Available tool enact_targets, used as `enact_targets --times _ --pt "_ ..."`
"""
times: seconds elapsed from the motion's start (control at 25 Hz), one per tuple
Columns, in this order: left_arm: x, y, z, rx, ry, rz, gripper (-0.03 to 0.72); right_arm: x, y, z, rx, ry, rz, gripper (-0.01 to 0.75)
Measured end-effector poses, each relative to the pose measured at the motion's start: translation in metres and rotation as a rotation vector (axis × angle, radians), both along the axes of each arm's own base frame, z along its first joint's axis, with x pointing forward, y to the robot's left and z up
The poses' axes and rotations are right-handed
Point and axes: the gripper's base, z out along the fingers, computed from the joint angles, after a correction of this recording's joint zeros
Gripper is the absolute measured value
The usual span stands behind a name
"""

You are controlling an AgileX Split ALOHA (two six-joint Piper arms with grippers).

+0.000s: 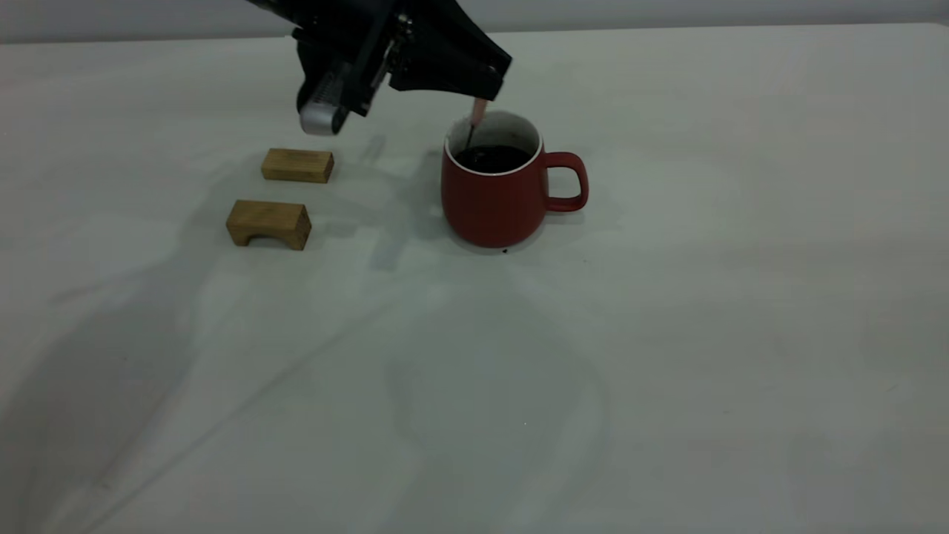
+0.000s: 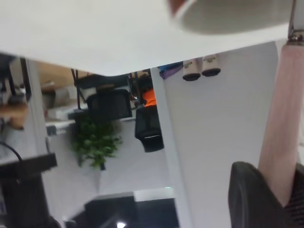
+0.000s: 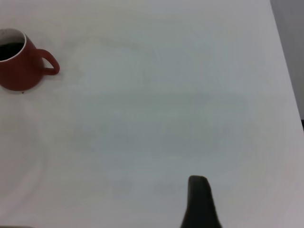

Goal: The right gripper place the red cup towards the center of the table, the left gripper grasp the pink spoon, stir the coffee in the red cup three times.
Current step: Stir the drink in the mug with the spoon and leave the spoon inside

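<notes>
One dark-red cup (image 1: 491,199) holds black coffee (image 1: 491,157).

The left claw (image 1: 485,89) was cut off by the exterior view's top edge; its arm ran out of sight. The pink spoon (image 1: 478,111) showed only a short stretch of handle below the claw, and its bowl was hidden under the coffee (image 1: 491,157). In the left wrist view the red cup (image 2: 228,14) was cropped and blurred, and the spoon's handle end was lost behind a finger (image 2: 254,199). Of the right claw, one dark finger (image 3: 199,204) was visible, so its state could not be told.
</notes>
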Motion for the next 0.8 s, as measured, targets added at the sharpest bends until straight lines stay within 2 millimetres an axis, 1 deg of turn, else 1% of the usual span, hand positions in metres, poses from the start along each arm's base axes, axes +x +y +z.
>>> enact_targets --times 0.12,0.28,0.48,0.68,0.8 --pt "0.0 -0.005 0.001 -0.028 -0.013 0.0 0.175 0.0 0.0 0.0 0.0 0.0 0.0 0.586" --pt "-0.004 -0.016 -0.004 -0.037 0.045 0.011 0.175 0.0 0.0 0.0 0.0 0.0 0.0 0.586" --pt "-0.008 -0.015 -0.009 0.035 0.083 -0.013 0.175 0.0 0.0 0.0 0.0 0.0 0.0 0.586" --pt "0.001 -0.015 0.002 0.067 0.011 -0.043 0.175 0.0 0.0 0.0 0.0 0.0 0.0 0.586" --pt "0.001 -0.023 0.006 0.062 -0.006 -0.059 0.175 0.0 0.0 0.0 -0.001 0.0 0.0 0.586"
